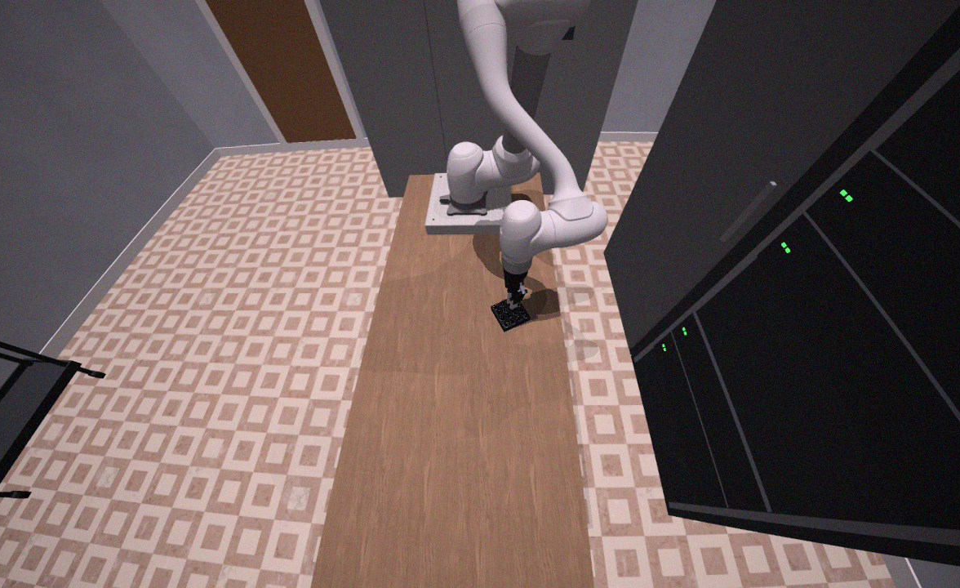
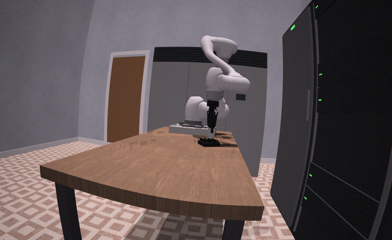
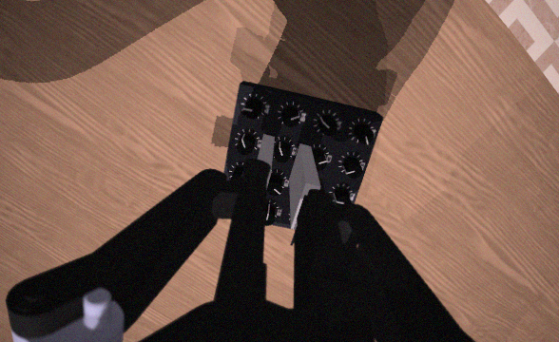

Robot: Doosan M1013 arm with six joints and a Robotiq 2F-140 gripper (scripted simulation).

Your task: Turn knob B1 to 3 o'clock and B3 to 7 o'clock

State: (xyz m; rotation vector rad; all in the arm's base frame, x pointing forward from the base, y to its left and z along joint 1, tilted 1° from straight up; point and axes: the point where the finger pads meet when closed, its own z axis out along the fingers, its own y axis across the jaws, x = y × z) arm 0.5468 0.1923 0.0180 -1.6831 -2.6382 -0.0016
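Observation:
The knob box (image 1: pixel 510 315) is a small black square box with several white-lined knobs. It stands on the wooden table near the right edge, close to the arm's base, and also shows in the exterior view (image 2: pixel 208 142). My gripper (image 1: pixel 516 296) (image 2: pixel 212 131) hangs straight down just above it. In the wrist view the box (image 3: pixel 296 151) lies under the fingers. The gripper (image 3: pixel 284 151) stands at a narrow gap with its grey fingertips either side of one inner knob (image 3: pixel 283 148). Nothing is held. The printed names are too small to read. The near row of knobs is partly hidden by the fingers.
The arm's grey base plate (image 1: pixel 465 211) sits on the table's far end. Tall dark cabinets (image 1: pixel 820 278) stand close to the table's right side. The table's right edge (image 3: pixel 522 57) is close to the box.

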